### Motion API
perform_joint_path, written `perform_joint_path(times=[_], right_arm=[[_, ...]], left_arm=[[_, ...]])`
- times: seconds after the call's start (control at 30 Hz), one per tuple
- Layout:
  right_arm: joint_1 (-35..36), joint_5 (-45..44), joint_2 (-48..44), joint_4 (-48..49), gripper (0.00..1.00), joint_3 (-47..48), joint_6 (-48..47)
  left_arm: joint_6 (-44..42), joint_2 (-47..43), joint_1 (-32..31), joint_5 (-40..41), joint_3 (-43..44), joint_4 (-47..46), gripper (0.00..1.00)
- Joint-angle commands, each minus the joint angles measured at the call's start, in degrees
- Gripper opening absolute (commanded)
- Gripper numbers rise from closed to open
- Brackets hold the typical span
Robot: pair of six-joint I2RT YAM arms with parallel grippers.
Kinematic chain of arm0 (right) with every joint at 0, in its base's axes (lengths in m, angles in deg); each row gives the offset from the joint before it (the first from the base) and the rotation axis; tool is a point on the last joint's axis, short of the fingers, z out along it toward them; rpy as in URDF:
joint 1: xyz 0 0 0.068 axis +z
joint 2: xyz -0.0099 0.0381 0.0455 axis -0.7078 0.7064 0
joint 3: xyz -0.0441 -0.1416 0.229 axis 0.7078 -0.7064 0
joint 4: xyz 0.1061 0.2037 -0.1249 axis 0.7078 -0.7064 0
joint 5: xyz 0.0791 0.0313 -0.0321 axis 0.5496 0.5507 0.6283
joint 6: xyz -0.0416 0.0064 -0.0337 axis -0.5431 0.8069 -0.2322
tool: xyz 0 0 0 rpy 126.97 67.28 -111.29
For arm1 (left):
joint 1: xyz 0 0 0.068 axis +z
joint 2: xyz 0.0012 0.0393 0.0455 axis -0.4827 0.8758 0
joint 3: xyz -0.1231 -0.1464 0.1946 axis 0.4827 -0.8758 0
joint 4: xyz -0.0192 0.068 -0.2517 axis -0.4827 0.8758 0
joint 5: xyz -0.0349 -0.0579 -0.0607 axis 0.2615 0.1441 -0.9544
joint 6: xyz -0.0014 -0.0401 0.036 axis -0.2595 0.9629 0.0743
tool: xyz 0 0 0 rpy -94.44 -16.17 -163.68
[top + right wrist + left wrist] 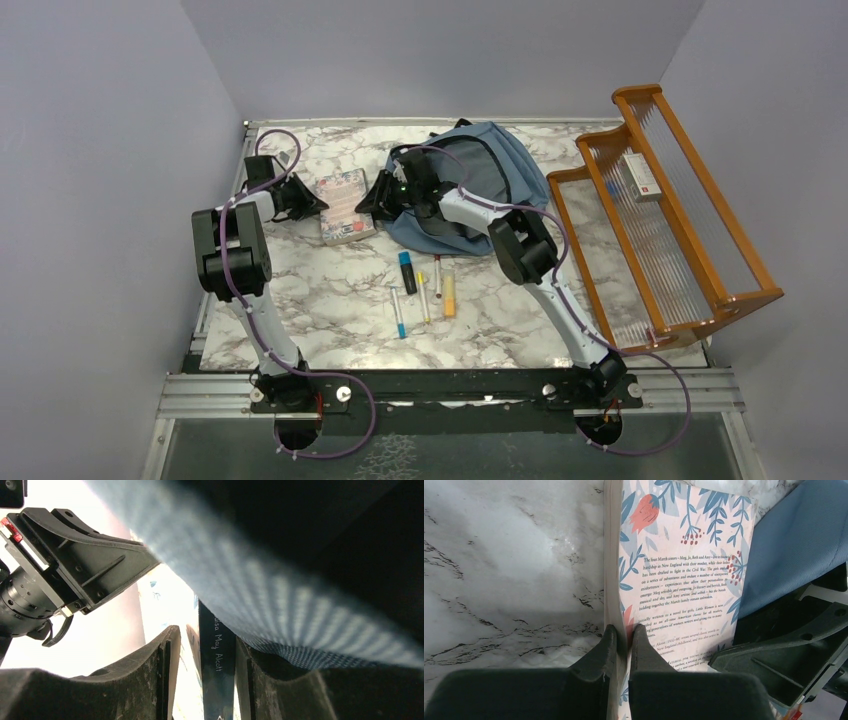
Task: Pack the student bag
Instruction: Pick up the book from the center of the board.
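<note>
The student bag (490,175), a soft dusty-blue backpack, lies at the back centre of the marble table. A floral paperback book (343,205) sits just left of it, its back cover (684,565) facing up. My left gripper (624,632) is shut on the book's left edge, pinching it thinly. My right gripper (206,636) straddles the dark spine (216,650) from the bag side. Its right finger touches the spine, a gap shows at the left finger, and blue bag fabric (260,580) drapes over it. The bag's opening is hidden.
Several pens and markers (425,285) lie in front of the bag. An orange wooden rack (660,220) stands at the right with a small white box (640,177) on it. The two grippers sit close together over the book.
</note>
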Motion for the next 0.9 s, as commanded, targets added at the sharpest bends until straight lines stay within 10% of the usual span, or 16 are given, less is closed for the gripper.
perform_joint_path(times=[0.0, 0.37, 0.63, 0.87], right_arm=[[1.58, 4.99, 1.96, 3.43, 0.46, -0.18, -1.17], [1.54, 0.42, -6.49, 8.38, 0.15, -7.94, -7.98], [1.45, -4.73, -17.46, 14.63, 0.00, -17.31, -12.47], [1.36, -6.93, -25.76, 14.40, 0.00, -20.60, -16.95]], left_arm=[[-1.04, 4.35, -3.45, 0.39, -4.61, 6.43, 0.00], [-0.14, -2.31, -3.79, -4.04, -4.88, 4.66, 0.03], [2.84, -13.77, -3.53, -1.10, -1.66, 6.15, 0.70], [1.62, -24.67, -3.53, 4.96, 2.25, 9.15, 0.86]])
